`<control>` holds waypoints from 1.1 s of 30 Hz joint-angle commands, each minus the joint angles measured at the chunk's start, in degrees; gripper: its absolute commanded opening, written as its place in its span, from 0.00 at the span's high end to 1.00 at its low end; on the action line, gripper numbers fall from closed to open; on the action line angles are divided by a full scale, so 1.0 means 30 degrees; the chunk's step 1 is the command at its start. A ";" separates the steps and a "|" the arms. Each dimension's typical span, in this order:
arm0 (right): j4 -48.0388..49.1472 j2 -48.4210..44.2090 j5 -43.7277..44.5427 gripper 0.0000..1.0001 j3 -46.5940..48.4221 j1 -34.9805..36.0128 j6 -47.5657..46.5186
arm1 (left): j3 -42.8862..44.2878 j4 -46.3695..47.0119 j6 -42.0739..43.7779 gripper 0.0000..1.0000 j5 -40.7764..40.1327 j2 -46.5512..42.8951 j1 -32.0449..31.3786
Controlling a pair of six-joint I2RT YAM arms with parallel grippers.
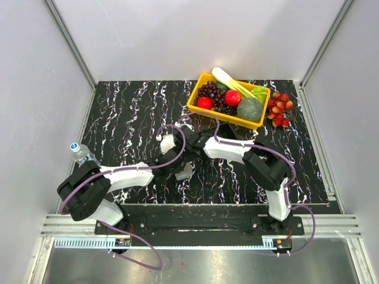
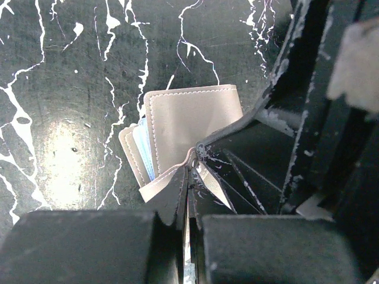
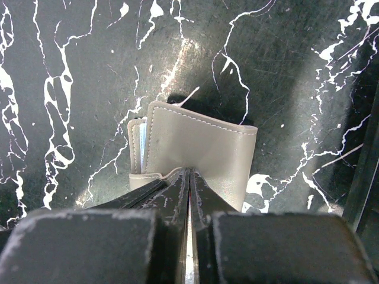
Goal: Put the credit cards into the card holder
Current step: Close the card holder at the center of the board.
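Note:
The card holder (image 1: 185,172) is a grey-beige stitched case lying on the black marbled table; it also shows in the left wrist view (image 2: 189,124) and the right wrist view (image 3: 201,148). A pale blue card edge (image 2: 144,148) sticks out of its left side. My left gripper (image 2: 189,168) is shut on the holder's lifted lower flap. My right gripper (image 3: 190,171) is shut with its tips against the holder's pocket edge. No card shows between its fingers. Both grippers meet over the holder (image 1: 180,163). No loose credit cards show.
A yellow basket (image 1: 225,117) of toy fruit and vegetables stands at the back right. A bunch of red grapes (image 1: 279,110) lies beside it. A small water bottle (image 1: 82,152) stands at the table's left edge, near my left arm.

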 commanded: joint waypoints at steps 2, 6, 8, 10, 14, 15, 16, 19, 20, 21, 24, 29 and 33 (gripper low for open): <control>0.0054 0.2007 -0.2779 0.93 -0.0190 0.2556 0.0466 | -0.1611 -0.4174 -0.1086 1.00 0.4078 0.3272 -0.0472; -0.0472 0.2213 -0.2225 0.93 -0.0014 0.2702 0.0436 | -0.1845 -0.4556 -0.1554 1.00 0.3755 0.3390 -0.0501; -0.0767 0.2388 -0.2133 0.92 0.0074 0.2849 0.0349 | -0.1933 -0.4702 -0.1730 1.00 0.3550 0.3507 -0.0472; -0.0883 0.2710 -0.2397 0.92 0.0219 0.3025 0.0349 | -0.2050 -0.4733 -0.1994 1.00 0.3461 0.3741 -0.0501; -0.1411 0.3091 -0.2221 0.92 0.0659 0.3348 0.0202 | -0.1964 -0.4732 -0.2200 1.00 0.3549 0.4415 -0.0443; -0.1701 0.3208 -0.2193 0.92 0.0776 0.3348 0.0202 | -0.1963 -0.4733 -0.2258 1.00 0.3549 0.4445 -0.0443; -0.2168 0.3412 -0.2076 0.92 0.0951 0.3348 0.0260 | -0.1963 -0.4675 -0.2172 1.00 0.3636 0.4475 -0.0472; -0.2758 0.3648 -0.2017 0.92 0.0983 0.3348 0.0465 | -0.1934 -0.4704 -0.2055 1.00 0.3695 0.4591 -0.0239; -0.2846 0.3678 -0.1959 0.92 0.0982 0.3377 0.0436 | -0.1934 -0.4674 -0.1967 1.00 0.3811 0.4708 -0.0092; -0.2963 0.3736 -0.1900 0.92 0.1011 0.3348 0.0494 | -0.1934 -0.4645 -0.1879 1.00 0.3929 0.4767 -0.0004; -0.3723 0.4233 -0.2163 0.91 0.1625 0.3406 0.0202 | -0.1963 -0.4178 -0.1293 1.00 0.4631 0.5002 0.0464; -0.4514 0.4820 -0.2368 0.89 0.2036 0.3494 0.0114 | -0.1611 -0.4001 -0.0677 1.00 0.5510 0.5617 0.0846; -0.4897 0.4938 -0.2689 0.88 0.2067 0.3552 -0.0003 | -0.2050 -0.3124 -0.0443 1.00 0.6622 0.6085 0.1286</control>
